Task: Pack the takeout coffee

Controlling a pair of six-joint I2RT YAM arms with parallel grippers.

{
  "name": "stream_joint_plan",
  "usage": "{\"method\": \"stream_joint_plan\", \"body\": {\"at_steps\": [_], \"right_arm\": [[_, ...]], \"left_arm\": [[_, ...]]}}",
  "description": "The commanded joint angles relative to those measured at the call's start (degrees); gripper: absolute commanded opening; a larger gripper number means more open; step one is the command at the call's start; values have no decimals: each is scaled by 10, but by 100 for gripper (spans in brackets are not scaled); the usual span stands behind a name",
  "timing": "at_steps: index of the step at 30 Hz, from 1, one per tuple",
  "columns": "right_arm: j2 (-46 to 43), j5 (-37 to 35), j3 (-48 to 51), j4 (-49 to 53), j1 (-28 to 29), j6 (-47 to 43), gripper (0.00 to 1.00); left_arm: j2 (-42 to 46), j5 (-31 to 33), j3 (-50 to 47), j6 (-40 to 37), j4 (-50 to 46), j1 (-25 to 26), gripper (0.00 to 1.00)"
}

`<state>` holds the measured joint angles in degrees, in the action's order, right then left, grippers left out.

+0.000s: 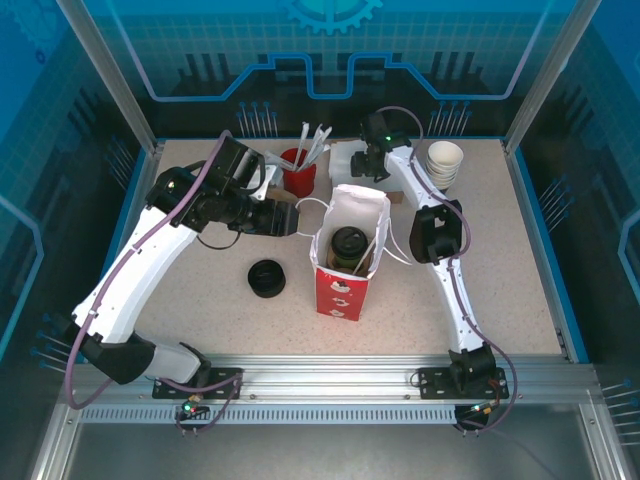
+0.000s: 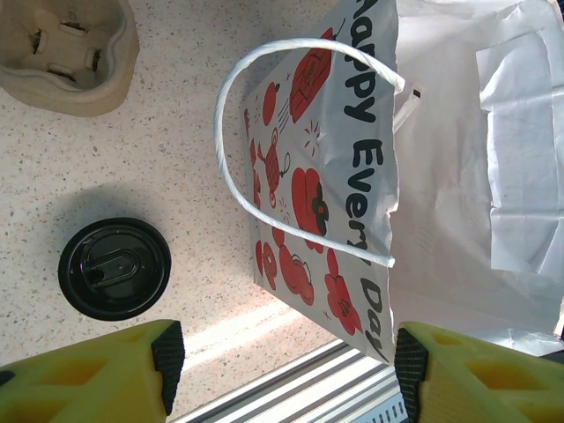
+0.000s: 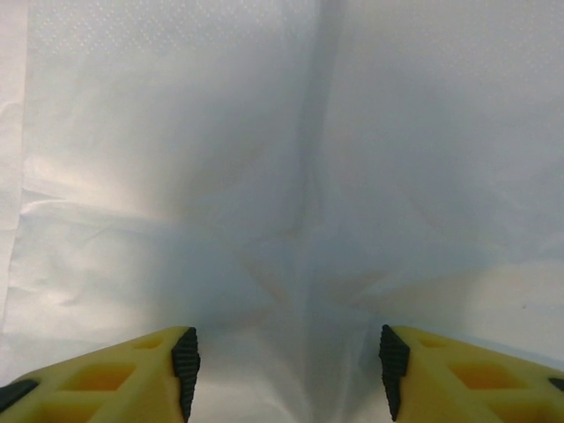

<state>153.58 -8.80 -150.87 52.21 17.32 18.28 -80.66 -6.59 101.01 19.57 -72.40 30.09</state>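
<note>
Two grippers stand wide and empty beside a packed bag. The left gripper (image 2: 288, 352), its yellow fingers (image 2: 106, 374) spread well apart with nothing between them, hovers near the printed face of the red-and-white paper bag (image 2: 339, 220), whose white loop handle (image 2: 220, 141) hangs free. The right gripper (image 3: 288, 352), likewise spread and holding nothing, faces creased white napkins (image 3: 291, 176) at close range.

Seen from above, the takeout coffee (image 1: 348, 243) sits upright inside the open bag at the centre of the frame, its black lid showing below the rim. The main step looks done, and the right gripper is closing on the white napkins behind the bag. A low black stack of lids (image 1: 267, 278) rests on the table (image 1: 500, 290) left of the bag and apart from it. A cardboard cup carrier (image 2: 66, 53) lies in the upper left of the left wrist view.

The left arm (image 1: 140, 270) reaches in a long arc from the lower left toward the centre. The right arm (image 1: 445, 260) runs up the right side and bends back toward the bag's far edge.
</note>
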Motion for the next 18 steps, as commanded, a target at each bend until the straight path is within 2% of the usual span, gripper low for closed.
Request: {"method": "stream_joint_plan", "body": {"at_steps": [1,6,9,18], "right_arm": [[19,-2,-21,-17,4,-4,53],[18,1,-21,-20,4,-14,37],[18,15,-21,-23,4,-15,24],[-1,17,-26,-36,4,-17,5]], "left_arm": [[12,-16,-4,10,-14,-6,67],[13,-17,-5,11,-13,-6,67],[13,-20,-1,15,-15,-6,66],[17,-22,-2,16,-15,-6,65]]}}
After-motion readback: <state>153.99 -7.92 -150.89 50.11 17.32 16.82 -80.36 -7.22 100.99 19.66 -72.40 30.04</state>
